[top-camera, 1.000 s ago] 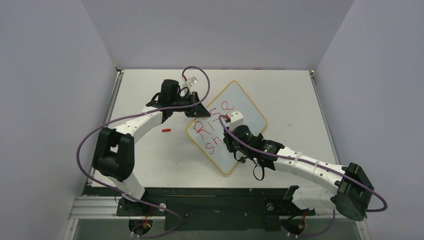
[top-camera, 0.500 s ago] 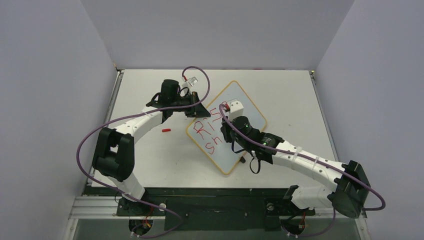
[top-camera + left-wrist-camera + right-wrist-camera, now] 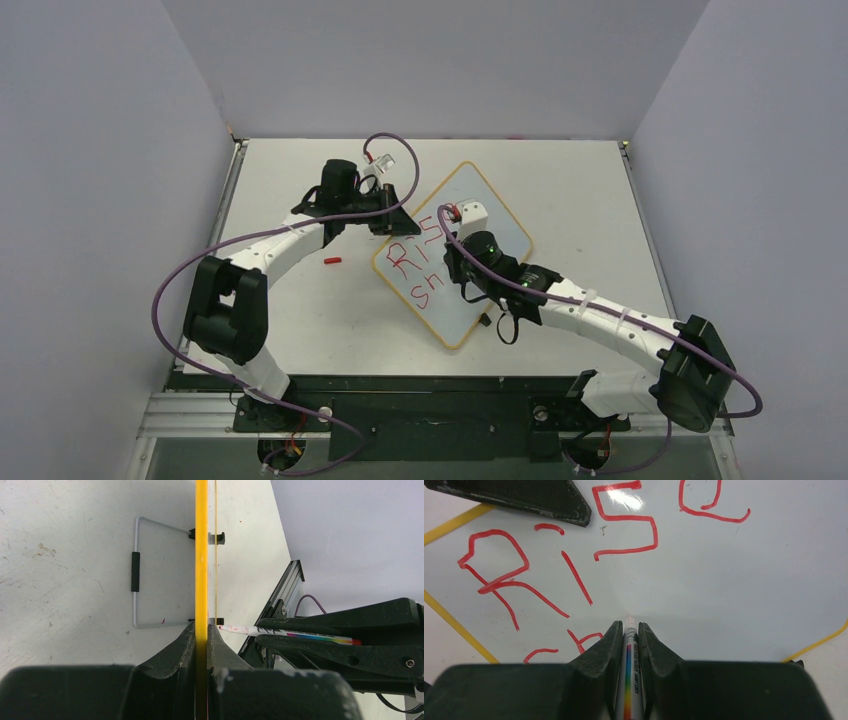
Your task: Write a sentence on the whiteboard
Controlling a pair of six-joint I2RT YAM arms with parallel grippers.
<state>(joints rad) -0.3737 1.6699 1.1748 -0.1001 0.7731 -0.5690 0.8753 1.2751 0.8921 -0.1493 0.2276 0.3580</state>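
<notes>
Centrally over the pale grey table (image 3: 570,180), held at a tilt, is the whiteboard (image 3: 495,200), a flat white rectangle with rounded corners and a thin orange-yellow frame, turned so that one corner points to the far wall. Its near-left corner falls between the two arms.

Left gripper (image 3: 392,214): at the board's left edge. The left wrist view shows the board edge-on (image 3: 201,555), with the black fingers (image 3: 185,640) of the left gripper (image 3: 201,630) pressed onto the yellow frame from both sides. Two small black clips (image 3: 216,537) sit on the opposite edge. A thin grey wire loop with a black sleeve (image 3: 135,572) hinges from them and lies against the table.

Right gripper (image 3: 458,245): above the middle of the board. In the right wrist view its jaws (image 3: 629,627) pinch a slim white marker with a rainbow-striped barrel (image 3: 628,675). The tip of the marker hovers just off the white surface (image 3: 734,590) below the first line of writing. The same marker (image 3: 285,632) shows in the left wrist view, reaching toward the board face.

Red handwriting (image 3: 494,575): a first line reading "Rise", with the opening strokes of a second line beneath it, partly hidden by the right fingers.

A small red cylindrical piece (image 3: 332,260) lies on the table left of the board, apart from it.
</notes>
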